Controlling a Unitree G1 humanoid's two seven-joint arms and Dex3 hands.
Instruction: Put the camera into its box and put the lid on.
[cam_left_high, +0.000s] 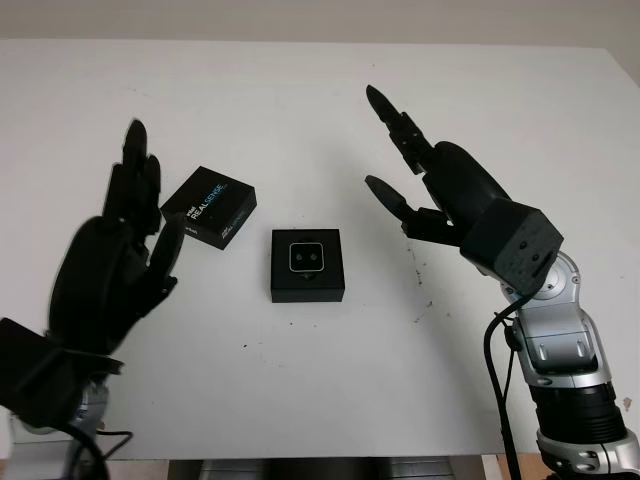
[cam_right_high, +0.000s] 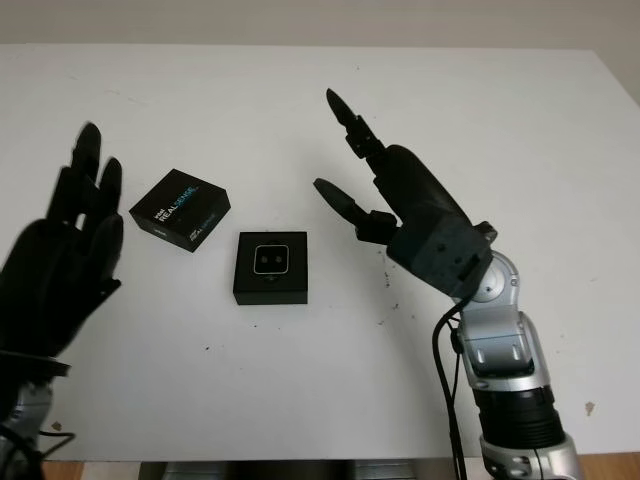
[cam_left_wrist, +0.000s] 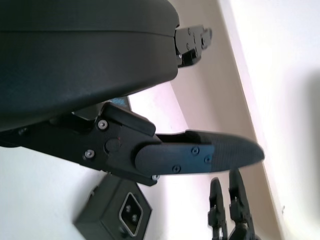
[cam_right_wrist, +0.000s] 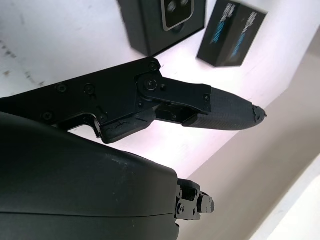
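A black open box (cam_left_high: 306, 265) sits in the middle of the white table (cam_left_high: 320, 90), with the small silver-rimmed camera (cam_left_high: 306, 258) lying inside it. The black lid (cam_left_high: 209, 206), printed with white and blue lettering, lies just to the box's left, turned at an angle. My left hand (cam_left_high: 135, 225) is raised open beside the lid, on its left. My right hand (cam_left_high: 395, 165) is raised open to the right of the box, holding nothing. The right wrist view shows the box (cam_right_wrist: 165, 20) and the lid (cam_right_wrist: 232, 32) past a finger (cam_right_wrist: 220, 110).
Small dark specks (cam_left_high: 418, 300) mark the table to the right of the box. The table's front edge (cam_left_high: 320, 460) runs close to my arms.
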